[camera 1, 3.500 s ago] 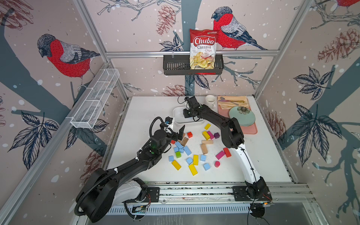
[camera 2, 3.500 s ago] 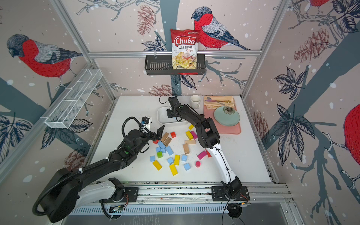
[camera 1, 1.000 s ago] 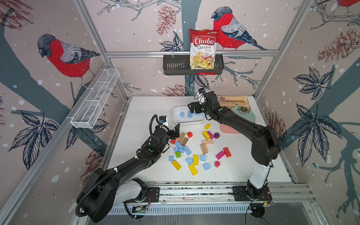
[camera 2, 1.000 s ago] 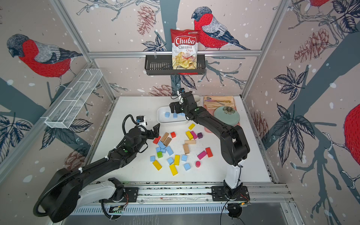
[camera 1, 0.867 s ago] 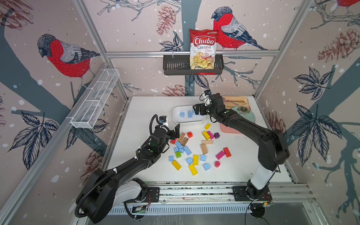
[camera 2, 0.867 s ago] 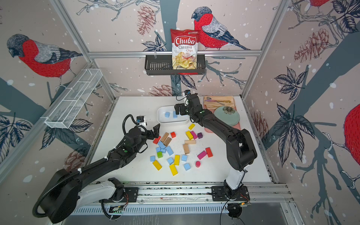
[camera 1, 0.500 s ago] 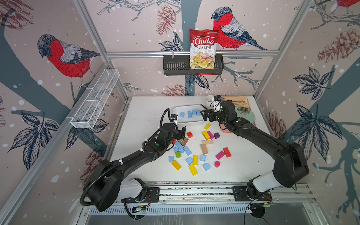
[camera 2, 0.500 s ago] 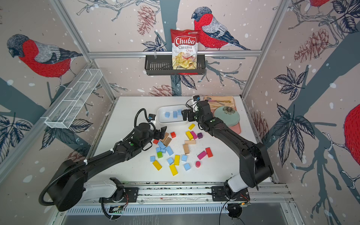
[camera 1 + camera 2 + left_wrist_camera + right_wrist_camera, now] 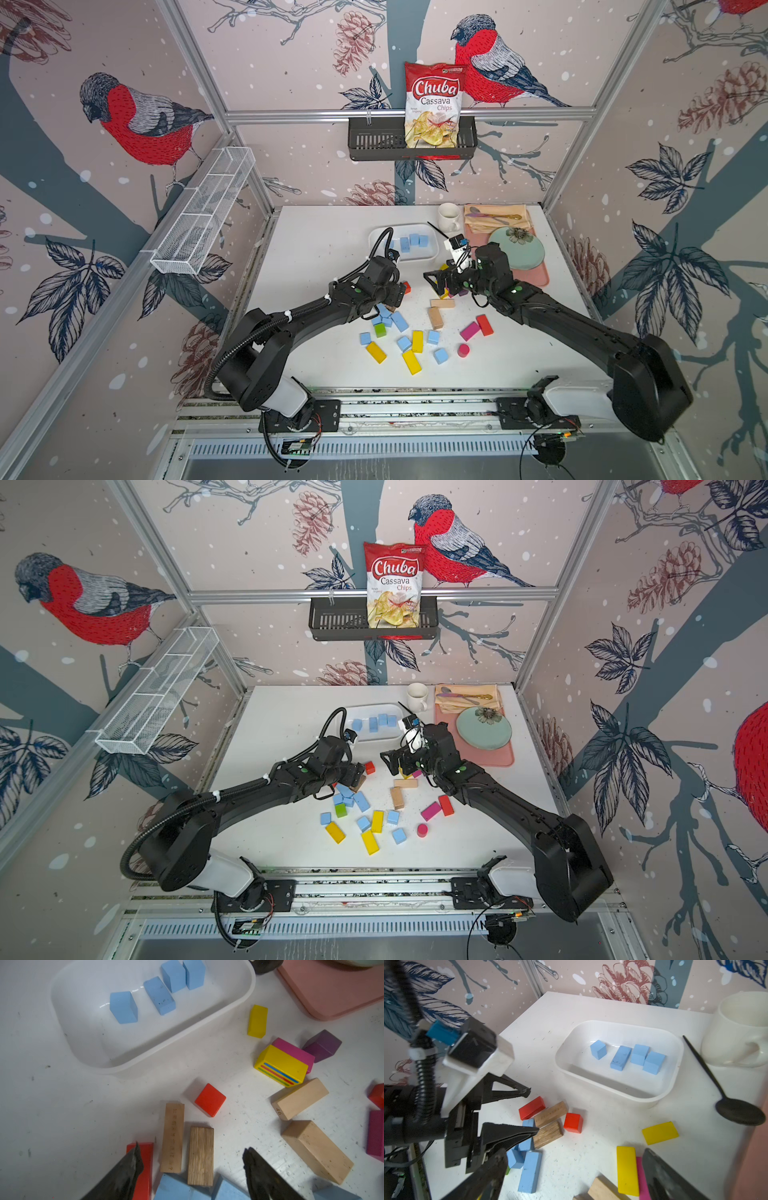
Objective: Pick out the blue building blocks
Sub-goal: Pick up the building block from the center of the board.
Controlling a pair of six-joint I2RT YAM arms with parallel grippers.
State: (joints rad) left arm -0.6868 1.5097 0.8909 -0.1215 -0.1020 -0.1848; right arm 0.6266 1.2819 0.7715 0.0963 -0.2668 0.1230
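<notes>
L pincer (image 9: 192,1154): jaws apart, nothing clamped, tips low over the pile. Right under and between the tips: a knot of blue blocks (image 9: 172,1187), packed edge to edge, with a long blue bar (image 9: 529,1172) on the wrist side. My read of the pose: straddle one blue piece from above w/o shoving its neighbours; can't tell which piece, nor whether the tips touch it. Just ahead of the tips: two tan wooden bars (image 9: 200,1155) side by side, butted against the knot. Prob. the snag, since they crowd the gap a finger needs. Red bar (image 9: 149,1153) lies partly under one tip. Red cube (image 9: 210,1099) a little further ahead, clear of all else. Behind the pincer, toward the arm bases: loose blue blocks (image 9: 433,336) scattered among yellow, green and red ones, mostly apart from each other, so likely easier picks. Well ahead: white tray (image 9: 83,1043) w/ four sorted blue blocks (image 9: 159,995) in a rough row. Evidently the drop spot, set near the pile to keep each carry short. Approx. a third of the blues are in. R pincer (image 9: 574,1152): jaws spread wide, empty, facing the L one from across the pile, a yellow bar (image 9: 627,1169) and a pink bar (image 9: 639,1178) below it. Prob. held off there so the arms don't cross while L works.
</notes>
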